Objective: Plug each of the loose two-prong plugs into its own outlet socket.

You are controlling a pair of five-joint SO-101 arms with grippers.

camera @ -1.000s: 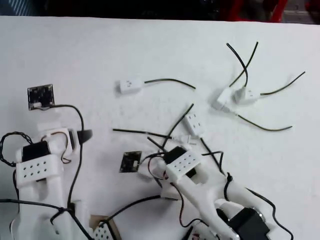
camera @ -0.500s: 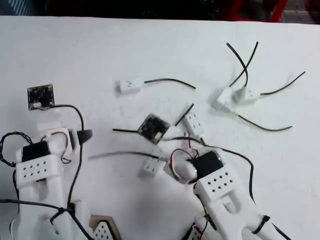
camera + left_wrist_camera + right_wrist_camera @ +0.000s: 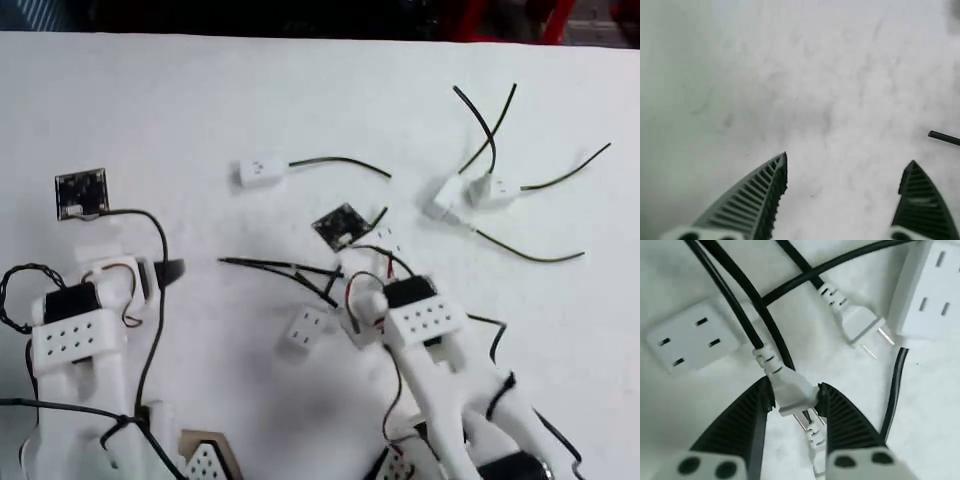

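While I can't confirm seating from the high view, the far-right pair (image 3: 450, 196) looks like a plug pushed against a socket. The far socket (image 3: 262, 171), left of centre, has nothing in it. The near socket (image 3: 308, 326) sits just left of the right arm (image 3: 420, 320) and is also vacant. The left arm (image 3: 75, 335) is near left, well apart from all of it.

Left wrist: the left tool (image 3: 848, 159) is spread wide over bare worktop (image 3: 790, 75), holding nothing. A cable end (image 3: 942, 137) pokes in at the edge.

Right wrist: the right tool (image 3: 794, 392) is clamped on the held plug (image 3: 785, 382) by its body, between socket A (image 3: 687, 342) and socket B (image 3: 932, 290), touching neither. One loose plug (image 3: 857, 325) has its prongs aimed at socket B, just short of it.

Estimate: one mated at best. Three plugs are left, one in hand and not yet lined up with a socket.
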